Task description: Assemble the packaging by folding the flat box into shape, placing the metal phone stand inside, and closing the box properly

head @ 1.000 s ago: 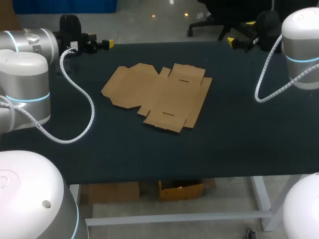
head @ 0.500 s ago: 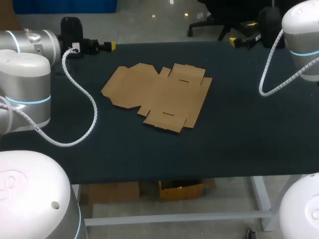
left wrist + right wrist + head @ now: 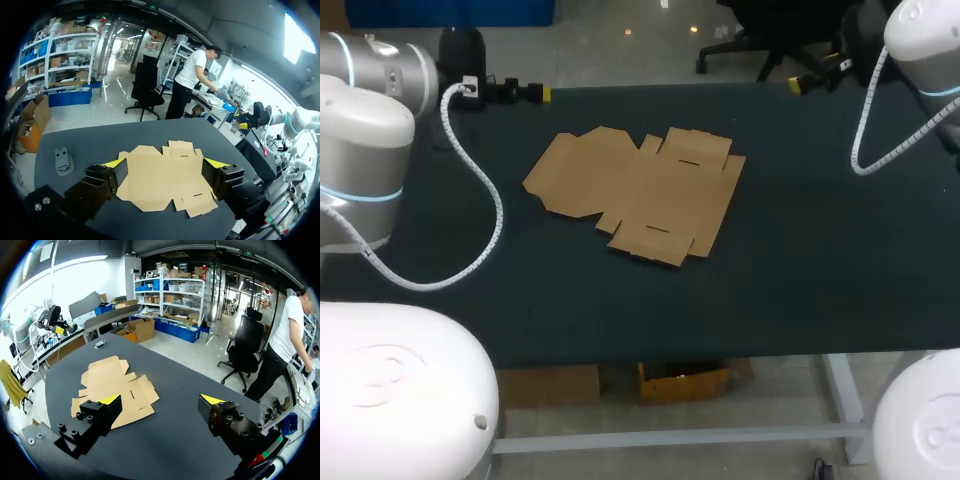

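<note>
Box [image 3: 635,195] lies flat and unfolded mid-table [image 3: 820,250], long axis along the long edges, nothing in it. Stand [image 3: 63,161] sits outside near the left end, well apart. Left gripper [image 3: 165,163] at the far edge, fingers spread, box dead ahead, looks nearer. Right gripper [image 3: 160,399] spread too, box off beside it.

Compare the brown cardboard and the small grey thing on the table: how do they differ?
The cardboard box is brown and broad; the phone stand is grey and far smaller. The box lies central, the stand near an edge. Both rest on the table, untouched.
</note>
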Controlling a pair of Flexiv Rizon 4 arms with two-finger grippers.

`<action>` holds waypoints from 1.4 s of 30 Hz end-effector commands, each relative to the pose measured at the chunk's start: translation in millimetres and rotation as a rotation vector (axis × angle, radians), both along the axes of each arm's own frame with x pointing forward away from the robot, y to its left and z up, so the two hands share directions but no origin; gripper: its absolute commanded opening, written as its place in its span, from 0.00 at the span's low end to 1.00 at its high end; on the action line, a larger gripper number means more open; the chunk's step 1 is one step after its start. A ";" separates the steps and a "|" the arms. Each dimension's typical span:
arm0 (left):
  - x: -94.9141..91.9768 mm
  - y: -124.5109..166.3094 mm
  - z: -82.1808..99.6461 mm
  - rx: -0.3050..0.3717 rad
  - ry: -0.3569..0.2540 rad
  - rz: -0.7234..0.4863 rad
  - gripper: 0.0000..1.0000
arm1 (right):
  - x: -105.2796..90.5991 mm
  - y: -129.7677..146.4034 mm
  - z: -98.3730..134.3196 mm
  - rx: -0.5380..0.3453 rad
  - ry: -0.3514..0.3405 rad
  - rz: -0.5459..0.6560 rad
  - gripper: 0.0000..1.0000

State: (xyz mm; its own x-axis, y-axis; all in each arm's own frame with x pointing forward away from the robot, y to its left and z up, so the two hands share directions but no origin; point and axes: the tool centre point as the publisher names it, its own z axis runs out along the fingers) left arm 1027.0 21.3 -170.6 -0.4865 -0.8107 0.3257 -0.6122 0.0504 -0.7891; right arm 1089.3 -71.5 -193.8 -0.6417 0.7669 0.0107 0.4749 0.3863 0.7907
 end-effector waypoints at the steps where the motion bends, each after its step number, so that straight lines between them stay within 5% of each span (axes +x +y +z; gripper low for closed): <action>1: -9.7 -1.4 4.0 0.113 0.150 -0.007 1.00 | -4.7 -5.7 1.2 -0.100 0.136 -0.007 1.00; 16: -45.1 0.3 -11.6 0.284 0.348 -0.029 1.00 | -45.3 -30.8 -18.0 -0.109 0.312 -0.058 1.00; 42: -42.8 -5.7 -13.3 0.292 0.380 -0.019 1.00 | -42.8 -31.7 -19.3 -0.123 0.344 -0.069 1.00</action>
